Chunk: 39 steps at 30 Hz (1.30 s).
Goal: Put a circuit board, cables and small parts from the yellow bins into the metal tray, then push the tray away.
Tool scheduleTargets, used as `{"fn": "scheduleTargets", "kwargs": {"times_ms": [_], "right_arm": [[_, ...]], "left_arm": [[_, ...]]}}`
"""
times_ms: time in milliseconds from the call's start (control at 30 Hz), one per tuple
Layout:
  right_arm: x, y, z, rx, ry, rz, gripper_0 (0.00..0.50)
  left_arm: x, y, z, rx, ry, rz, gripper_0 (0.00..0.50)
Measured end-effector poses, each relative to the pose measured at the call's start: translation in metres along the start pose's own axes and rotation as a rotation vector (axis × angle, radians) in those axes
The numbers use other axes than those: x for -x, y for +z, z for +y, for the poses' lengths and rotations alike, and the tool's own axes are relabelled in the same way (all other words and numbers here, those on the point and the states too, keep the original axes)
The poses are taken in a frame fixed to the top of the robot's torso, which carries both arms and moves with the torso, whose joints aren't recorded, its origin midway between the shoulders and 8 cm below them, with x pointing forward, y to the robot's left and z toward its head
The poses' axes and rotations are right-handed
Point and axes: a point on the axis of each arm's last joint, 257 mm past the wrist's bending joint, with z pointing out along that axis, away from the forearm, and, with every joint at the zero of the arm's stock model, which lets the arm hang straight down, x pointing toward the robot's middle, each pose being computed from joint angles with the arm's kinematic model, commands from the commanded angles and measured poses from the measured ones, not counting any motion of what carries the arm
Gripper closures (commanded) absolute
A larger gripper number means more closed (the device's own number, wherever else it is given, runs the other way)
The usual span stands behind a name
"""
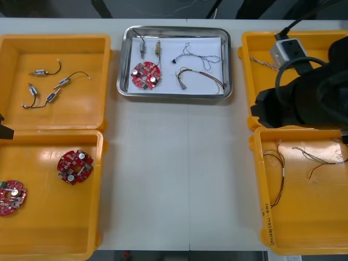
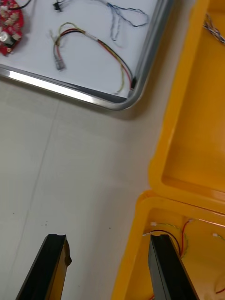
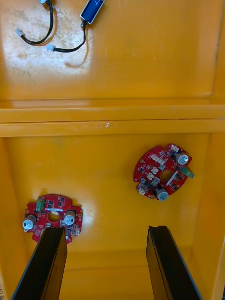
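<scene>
While right jaws gape, tray (image 2: 70,90) beyond, apart.

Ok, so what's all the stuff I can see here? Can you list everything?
Table: one, light, under everything.
Yellow bins: four, yellow, two at each side.
Metal tray: one, shiny with white inside, between the far bins.
Circuit boards: three, red, one in the tray, two in the near left bin.
Small metal parts: six, metallic with black cables, four in the far left bin, two in the tray.
Blue and white cables: at least two, one in the tray, one in the far right bin.
Red and yellow cables: several, one in the tray, the rest in the near right bin.
Left gripper: black fingers, open, above the near left bin.
Right gripper: black fingers, open, above the near right bin's inner rim.
</scene>
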Motion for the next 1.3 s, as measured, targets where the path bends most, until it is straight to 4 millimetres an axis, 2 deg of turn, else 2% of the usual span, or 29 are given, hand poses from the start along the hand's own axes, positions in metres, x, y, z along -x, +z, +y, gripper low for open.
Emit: {"fn": "scheduleTargets", "kwargs": {"times_ms": [300, 467, 767, 933, 1300], "right_arm": [[-0.022, 0.001, -0.073, -0.098, 0.182, 0.047, 0.0], [-0.036, 0.002, -0.105, -0.127, 0.245, 0.097, 0.0], [-0.072, -0.001, -0.158, -0.183, 0.258, 0.211, 0.0], [-0.08, -0.004, -0.171, -0.192, 0.295, 0.23, 0.0], [-0.088, -0.001, -0.176, -0.168, 0.338, 0.259, 0.0]], "left_arm": [[0.0, 0.0, 0.0, 0.0, 0.0, 0.0, 0.0], [0.0, 0.0, 0.0, 0.0, 0.0, 0.0, 0.0], [0.0, 0.0, 0.0, 0.0, 0.0, 0.0, 0.0], [0.0, 0.0, 0.0, 0.0, 0.0, 0.0, 0.0], [0.0, 0.0, 0.0, 0.0, 0.0, 0.0, 0.0]]}}
